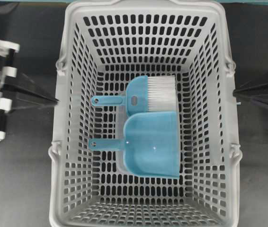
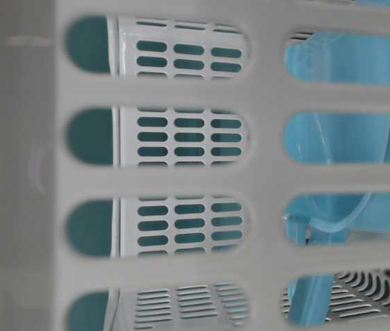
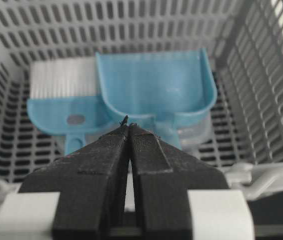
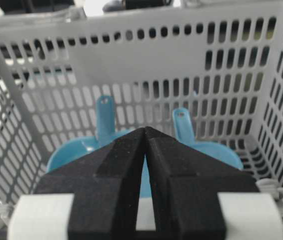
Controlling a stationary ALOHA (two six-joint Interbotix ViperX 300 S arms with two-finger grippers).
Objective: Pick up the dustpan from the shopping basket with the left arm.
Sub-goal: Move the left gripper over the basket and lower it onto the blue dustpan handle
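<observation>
My left fingers (image 3: 128, 125) are pressed together with nothing between them, their tips poised at the near rim of the shopping basket (image 3: 261, 172), which I take as my landmark. Seen from overhead, those same left fingers (image 1: 53, 100) point at the basket's (image 1: 143, 9) left wall from outside it, not touching, above the dark counter (image 1: 20, 189).

Just past the rim and down on the basket floor lies the dustpan (image 3: 156, 90). It rests flat, hollow side up, its handle reaching toward me and passing under my fingertips in my wrist view. In the overhead view the dustpan (image 1: 153, 144) sits just below the basket's centre, its thin handle with the hole stretching toward the left wall.

Beside it, toward the basket's far wall in the overhead view, lies the brush (image 1: 143, 97), white bristles toward the right wall, handle pointing left like the dustpan's. The dustpan's edge overlaps the brush. In my left wrist view the brush (image 3: 61, 107) is left of the dustpan, partly under it.

On the far side of the basket, my right fingers (image 1: 236, 92) are likewise closed and empty, outside the right wall. From that wrist, the right fingers (image 4: 145, 131) face the slotted wall, with both blue handles visible beyond.

The table-level view shows only basket slots, close up, with blue plastic (image 2: 340, 138) behind them.
</observation>
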